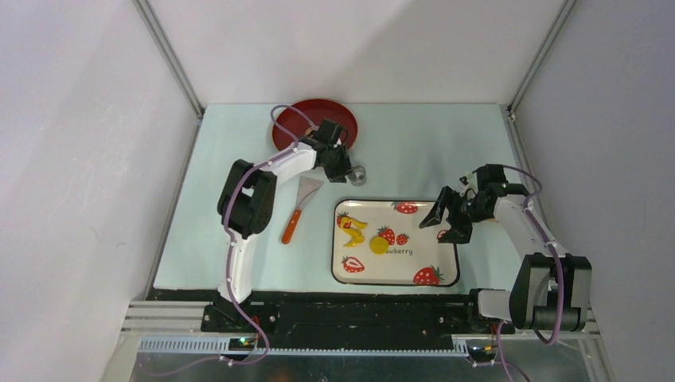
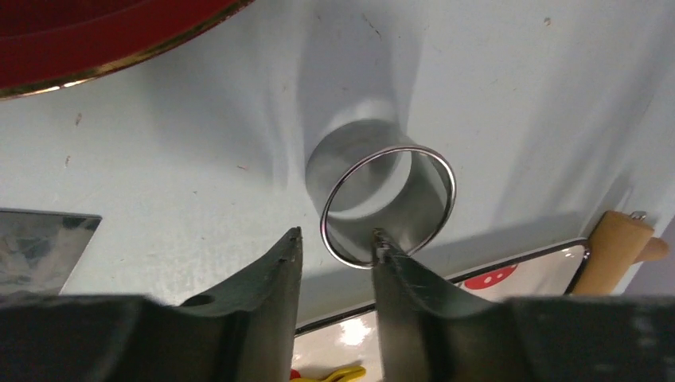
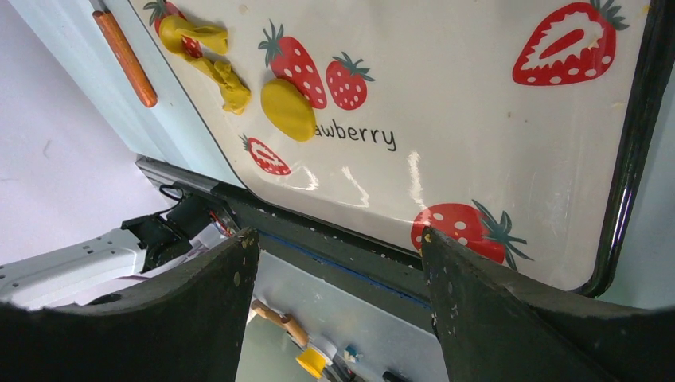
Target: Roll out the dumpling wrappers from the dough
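Fingers of the left gripper (image 2: 336,236) stood parted with nothing between them, one tip at the near rim of a metal ring (image 2: 388,203) just ahead. Over a tray (image 3: 509,119) the right gripper (image 3: 338,236) hung wide open and empty. Beyond its fingers lay the round yellow wrapper (image 3: 288,110), with ragged dough (image 3: 215,68) just past it.

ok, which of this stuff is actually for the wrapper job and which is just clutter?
Job:
dough
dumpling wrapper
strawberry tray
ring cutter
wooden roller

Lying about, by the look of it:
red plate
spatula
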